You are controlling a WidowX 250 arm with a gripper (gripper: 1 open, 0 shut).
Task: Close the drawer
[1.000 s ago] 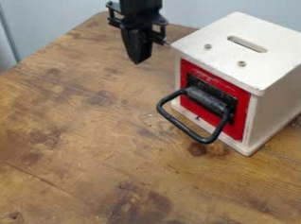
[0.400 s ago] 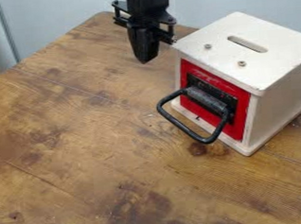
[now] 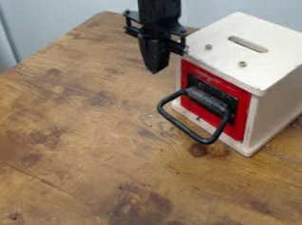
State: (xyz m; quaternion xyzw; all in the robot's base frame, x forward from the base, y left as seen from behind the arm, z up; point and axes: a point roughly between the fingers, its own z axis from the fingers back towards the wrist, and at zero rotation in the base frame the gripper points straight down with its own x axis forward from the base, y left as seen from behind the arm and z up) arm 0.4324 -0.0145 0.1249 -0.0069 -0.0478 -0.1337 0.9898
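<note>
Fingers together, my gripper (image 3: 156, 65) hangs beside the box (image 3: 246, 54); sweeping across too low, I might snag the handle (image 3: 196, 133).

Our single black arm reaches in from the top edge of the frame, right of centre, hanging roughly upright. Our gripper (image 3: 155, 67) points downward at its lower end, shut (the fingers look like one dark wedge from this view).
</note>
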